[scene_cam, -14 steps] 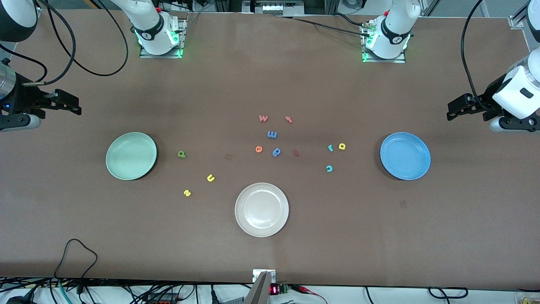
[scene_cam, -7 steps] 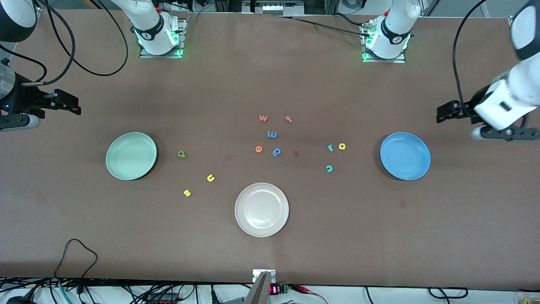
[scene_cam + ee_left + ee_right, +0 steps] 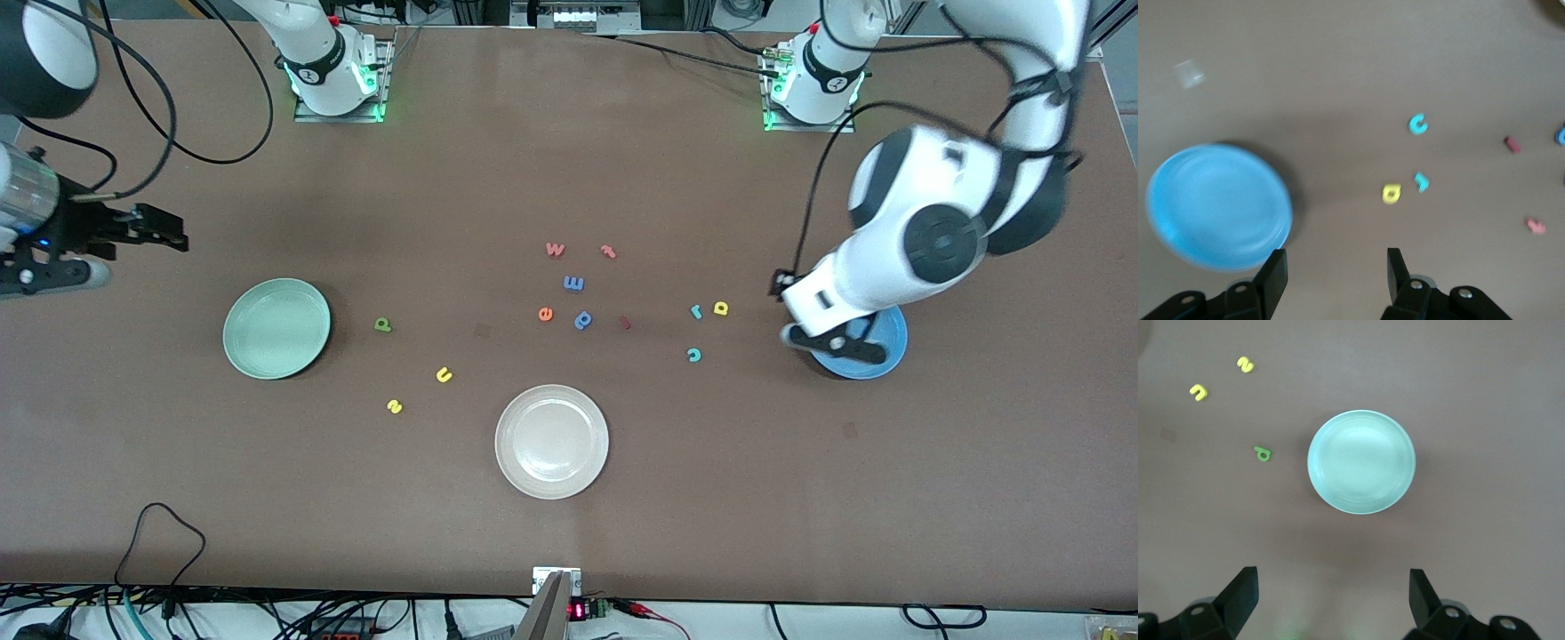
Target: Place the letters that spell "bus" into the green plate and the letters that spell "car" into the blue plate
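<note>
Table: brown top, the two arm bases along its upper edge in the front view
Left arm: reaches over the blue plate's edge; its bulk hides part of that plate
Right arm: held up at its own end of the table, starting to move
Blue plate: at the left arm's end; nothing seen in it in the left wrist view
Green plate: at the right arm's end; bare inside
Cream-white plate: nearest the front camera, midway along the table; bare
Left gripper: over bare table just beside the blue plate; fingers spread with nothing between them
Right gripper: over bare table near the green plate; fingers spread wide, holding nothing
Olive-green b: on the table just beside the green plate
Yellow u; yellow s: on the table, nearer the front camera than the b
Teal r; yellow a: side by side, near the blue plate
Teal c: alone, nearer the front camera than the r
Other letters: loose cluster mid-table; pink, blue, orange and dark red
</note>
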`<action>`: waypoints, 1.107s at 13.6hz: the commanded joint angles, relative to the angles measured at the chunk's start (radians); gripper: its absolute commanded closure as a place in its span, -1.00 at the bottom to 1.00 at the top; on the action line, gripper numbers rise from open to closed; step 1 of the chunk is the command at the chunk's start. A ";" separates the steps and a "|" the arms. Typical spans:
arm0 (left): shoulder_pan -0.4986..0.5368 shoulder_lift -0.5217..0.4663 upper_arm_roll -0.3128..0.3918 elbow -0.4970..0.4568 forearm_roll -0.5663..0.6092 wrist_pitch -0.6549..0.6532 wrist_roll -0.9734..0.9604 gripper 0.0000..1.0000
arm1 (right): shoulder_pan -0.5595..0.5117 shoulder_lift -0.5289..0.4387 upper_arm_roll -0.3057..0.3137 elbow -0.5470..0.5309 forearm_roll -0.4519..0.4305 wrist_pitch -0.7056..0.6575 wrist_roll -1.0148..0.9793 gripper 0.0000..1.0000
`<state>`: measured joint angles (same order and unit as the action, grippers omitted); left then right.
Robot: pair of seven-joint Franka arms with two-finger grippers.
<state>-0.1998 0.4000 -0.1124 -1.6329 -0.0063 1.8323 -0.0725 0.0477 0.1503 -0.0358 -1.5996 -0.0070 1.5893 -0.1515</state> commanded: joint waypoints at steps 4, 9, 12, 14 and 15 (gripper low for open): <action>-0.081 0.272 0.007 0.177 -0.015 0.102 -0.059 -0.28 | 0.096 0.159 0.004 0.017 0.039 0.131 -0.003 -1.00; -0.124 0.353 0.005 0.173 -0.012 0.260 -0.131 -0.20 | 0.193 0.330 0.004 0.015 0.041 0.447 -0.087 -1.00; -0.136 0.362 0.007 0.160 -0.014 0.272 -0.138 -0.18 | 0.224 0.438 0.005 0.021 0.041 0.618 -0.094 -1.00; -0.135 0.367 0.007 0.137 -0.014 0.300 -0.173 -0.17 | 0.239 0.483 0.010 0.023 0.041 0.705 -0.091 -1.00; -0.130 0.367 0.007 0.107 -0.014 0.342 -0.177 -0.17 | 0.245 0.503 0.010 0.023 0.041 0.739 -0.089 -0.96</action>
<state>-0.3271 0.7611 -0.1142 -1.4967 -0.0066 2.1212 -0.2311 0.2816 0.6196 -0.0249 -1.6002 0.0172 2.2857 -0.2172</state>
